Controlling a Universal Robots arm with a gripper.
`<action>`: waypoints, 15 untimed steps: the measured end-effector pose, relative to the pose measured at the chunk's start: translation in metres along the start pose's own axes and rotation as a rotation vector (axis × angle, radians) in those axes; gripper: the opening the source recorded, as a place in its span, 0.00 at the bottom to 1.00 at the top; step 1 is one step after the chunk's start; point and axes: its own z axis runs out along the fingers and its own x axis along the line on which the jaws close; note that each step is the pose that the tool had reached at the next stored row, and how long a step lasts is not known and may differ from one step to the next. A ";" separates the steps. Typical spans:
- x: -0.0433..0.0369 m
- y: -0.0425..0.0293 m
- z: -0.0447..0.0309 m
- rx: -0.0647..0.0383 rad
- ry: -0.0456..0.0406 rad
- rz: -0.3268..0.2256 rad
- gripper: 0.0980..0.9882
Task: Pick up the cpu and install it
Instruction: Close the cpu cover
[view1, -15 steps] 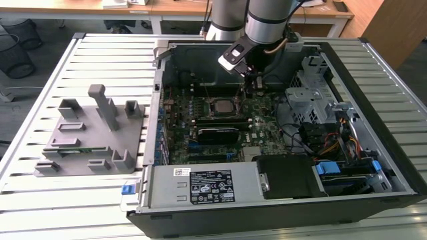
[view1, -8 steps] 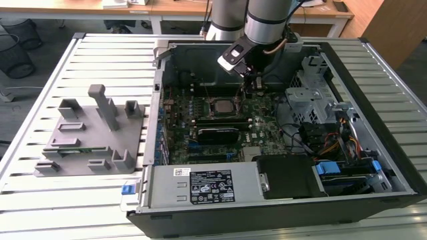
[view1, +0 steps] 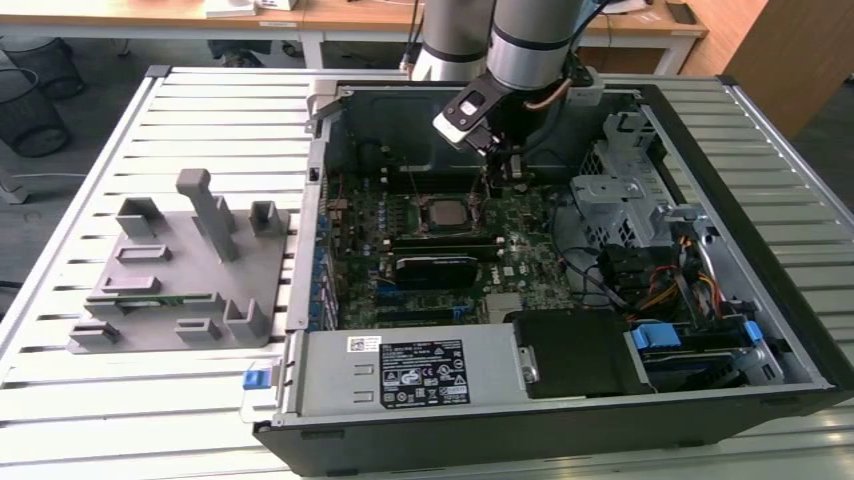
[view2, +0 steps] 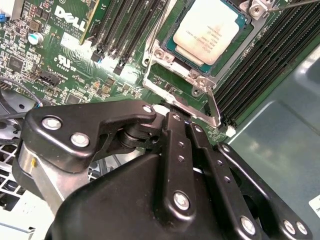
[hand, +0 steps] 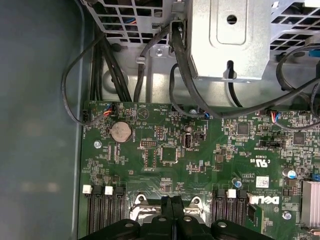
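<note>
Beside the socket frame (view2: 199, 82), the clenched, empty hand (view2: 181, 120) sits clear of the seated cpu (view2: 207, 31).

In the second wrist view, the cpu (view2: 207, 31) is cut off by the picture's edge, and the gripper (view2: 184, 122) hides one corner of the socket frame (view2: 165, 87). In the first wrist view, the gripper (hand: 172, 201) covers most of that frame (hand: 140, 204) and is itself cut off at the edge.

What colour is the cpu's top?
Silvery-white, with a darker rim; the cpu shows best in the second wrist view.
</note>
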 end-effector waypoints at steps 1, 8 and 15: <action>0.0000 -0.0002 0.0001 0.000 0.0000 0.000 0.01; 0.0000 -0.0011 0.0012 0.000 0.0001 0.000 0.01; 0.0001 -0.0022 0.0020 0.000 -0.0001 0.000 0.01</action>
